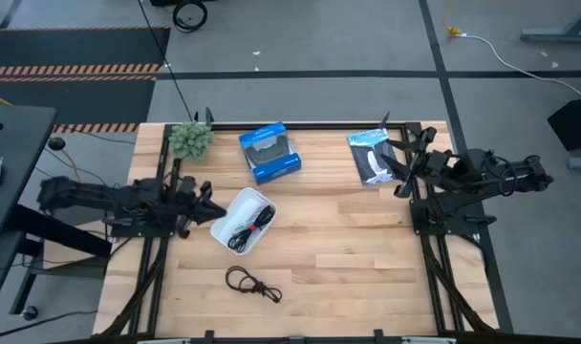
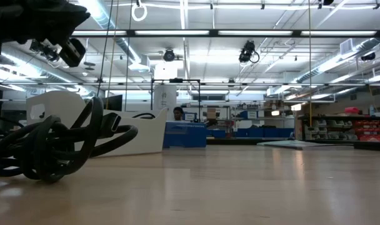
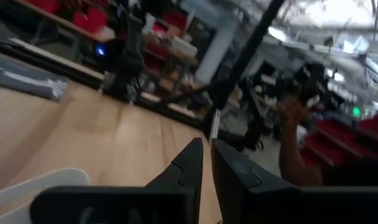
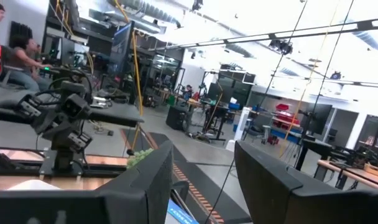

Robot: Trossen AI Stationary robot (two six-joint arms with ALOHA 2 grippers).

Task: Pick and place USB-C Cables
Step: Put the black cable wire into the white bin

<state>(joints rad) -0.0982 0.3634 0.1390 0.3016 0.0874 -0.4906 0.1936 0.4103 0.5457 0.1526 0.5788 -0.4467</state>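
The left end effector (image 1: 210,207) sits at the bench's nine o'clock side, its fingers (image 3: 192,163) nearly together with nothing between them, its tip just beside the white tray (image 1: 222,223). That tray holds coiled USB-C cables (image 1: 248,225), one black with red showing. A further black cable (image 1: 251,283) lies loose on the bench (image 1: 367,258) toward six o'clock, apart from the tray.

If the red-tied coil in the tray is the next pick, as seems likely, the left end effector should spread its fingers, travel over the tray, and descend over the thickest bundle of loops rather than a single strand, so the coil lifts whole. Clearing the tray's rim on the return would avoid snagging.

The right end effector (image 1: 401,167) waits at two o'clock with its fingers spread and empty, over the black packet (image 1: 370,153). A blue box (image 1: 269,151) stands near twelve o'clock and a small plant (image 1: 191,139) near ten o'clock.
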